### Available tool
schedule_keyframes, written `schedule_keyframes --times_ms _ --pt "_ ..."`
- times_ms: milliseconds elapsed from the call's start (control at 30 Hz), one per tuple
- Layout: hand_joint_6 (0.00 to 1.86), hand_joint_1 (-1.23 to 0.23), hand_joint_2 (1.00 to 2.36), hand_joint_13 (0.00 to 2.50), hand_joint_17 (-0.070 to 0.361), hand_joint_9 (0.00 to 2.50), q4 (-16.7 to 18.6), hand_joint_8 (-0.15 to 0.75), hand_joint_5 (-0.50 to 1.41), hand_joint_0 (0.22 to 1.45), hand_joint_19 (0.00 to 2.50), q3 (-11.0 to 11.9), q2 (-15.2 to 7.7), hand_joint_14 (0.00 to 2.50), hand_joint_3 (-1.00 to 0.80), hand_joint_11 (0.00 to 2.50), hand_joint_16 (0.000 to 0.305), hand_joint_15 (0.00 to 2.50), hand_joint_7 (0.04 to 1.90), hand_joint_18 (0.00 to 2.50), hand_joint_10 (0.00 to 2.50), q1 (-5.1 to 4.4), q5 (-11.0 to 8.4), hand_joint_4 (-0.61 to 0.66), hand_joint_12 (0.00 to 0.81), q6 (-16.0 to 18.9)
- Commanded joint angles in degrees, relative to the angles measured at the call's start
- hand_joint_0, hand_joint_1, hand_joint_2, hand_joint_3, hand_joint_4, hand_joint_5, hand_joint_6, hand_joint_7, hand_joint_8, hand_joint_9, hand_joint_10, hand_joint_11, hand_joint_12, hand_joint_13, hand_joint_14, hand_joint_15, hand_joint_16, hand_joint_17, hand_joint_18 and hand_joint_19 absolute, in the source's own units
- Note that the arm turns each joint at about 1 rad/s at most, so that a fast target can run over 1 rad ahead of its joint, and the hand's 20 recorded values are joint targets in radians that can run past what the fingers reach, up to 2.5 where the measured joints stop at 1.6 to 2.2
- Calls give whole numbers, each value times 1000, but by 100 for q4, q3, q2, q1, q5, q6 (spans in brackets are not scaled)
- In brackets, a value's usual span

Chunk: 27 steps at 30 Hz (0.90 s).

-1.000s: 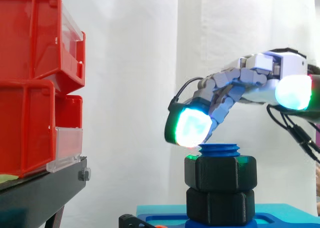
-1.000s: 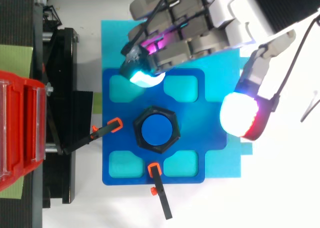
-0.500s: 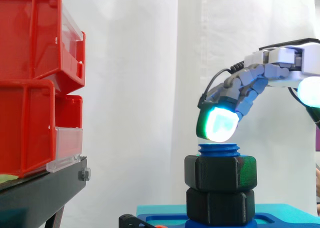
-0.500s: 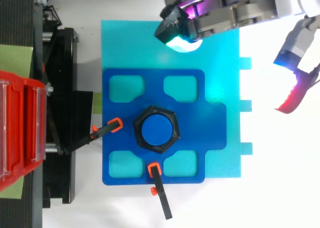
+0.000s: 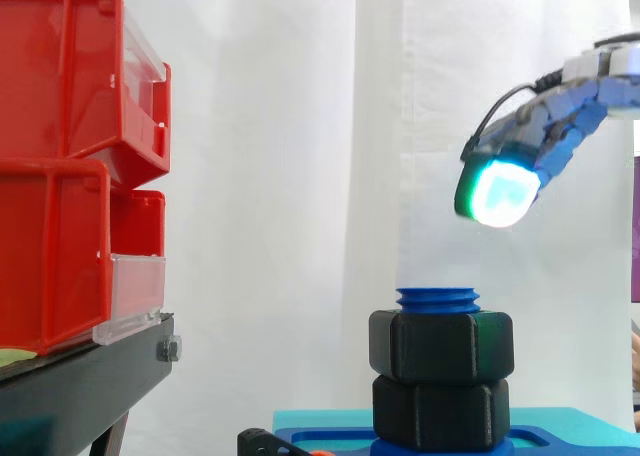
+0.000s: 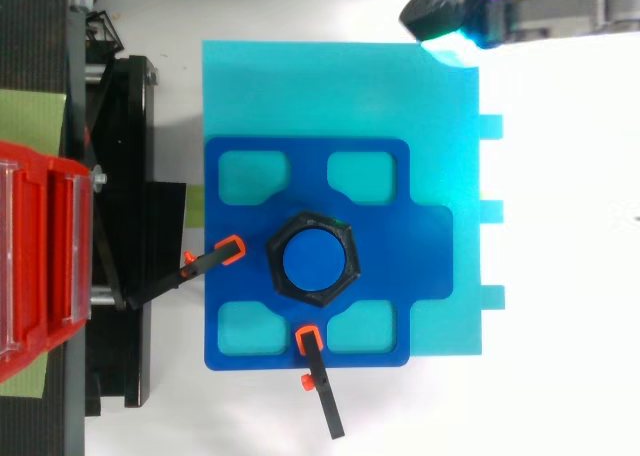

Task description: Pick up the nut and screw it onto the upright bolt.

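Hand (image 5: 565, 121) hovering empty, fingers relaxed | nut (image 5: 441, 346) sitting threaded on upright bolt (image 6: 315, 259) | nut lying below-left of hand in side view, well apart, axis vertical.

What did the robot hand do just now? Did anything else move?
The hand lifted up and pulled back from the blue bolt, toward the right edge of the side view and the top right corner of the top view. It took hold of nothing. The upper black nut stayed on the bolt. The lower nut, the clamps and the red bins did not move.
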State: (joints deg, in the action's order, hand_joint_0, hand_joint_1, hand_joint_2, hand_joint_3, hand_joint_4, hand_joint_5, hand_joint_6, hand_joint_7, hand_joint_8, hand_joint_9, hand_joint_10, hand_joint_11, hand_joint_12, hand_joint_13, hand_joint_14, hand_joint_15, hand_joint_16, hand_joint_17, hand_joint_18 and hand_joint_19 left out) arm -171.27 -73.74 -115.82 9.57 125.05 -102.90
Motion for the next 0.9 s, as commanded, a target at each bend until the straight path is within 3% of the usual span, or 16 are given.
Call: schedule_keyframes --times_ms 0,233,467,500,700,767,867 --pt "502 -146 1000 572 85 824 305 273 -138 430 107 -922 455 0 -500 0 38 0 728 438 0 -139 -393 228 302 182" --pt "502 -164 1000 552 85 822 287 275 -140 438 91 -1415 886 0 -500 0 38 0 730 421 0 -297 -903 227 306 560" --pt "502 -210 1000 487 85 705 287 258 -161 444 28 -1459 912 0 -500 0 38 0 733 340 0 -350 -1175 194 309 1202" --pt "502 -228 1000 465 84 665 287 250 -169 449 10 -1529 912 0 -500 0 37 0 729 323 0 -350 -1290 179 310 1518" --pt "502 -288 1000 323 86 495 498 223 -199 470 0 -1766 1035 0 -500 0 38 0 723 171 0 -350 -1501 130 317 1808" --pt "502 -292 1000 315 86 461 683 221 -207 470 0 -1898 1123 0 -500 0 38 0 721 159 0 -368 -1624 115 319 2142" --pt "502 -322 1000 297 88 432 735 223 -219 478 0 -1898 1123 0 -500 0 39 0 718 153 0 -368 -1773 107 324 2722"
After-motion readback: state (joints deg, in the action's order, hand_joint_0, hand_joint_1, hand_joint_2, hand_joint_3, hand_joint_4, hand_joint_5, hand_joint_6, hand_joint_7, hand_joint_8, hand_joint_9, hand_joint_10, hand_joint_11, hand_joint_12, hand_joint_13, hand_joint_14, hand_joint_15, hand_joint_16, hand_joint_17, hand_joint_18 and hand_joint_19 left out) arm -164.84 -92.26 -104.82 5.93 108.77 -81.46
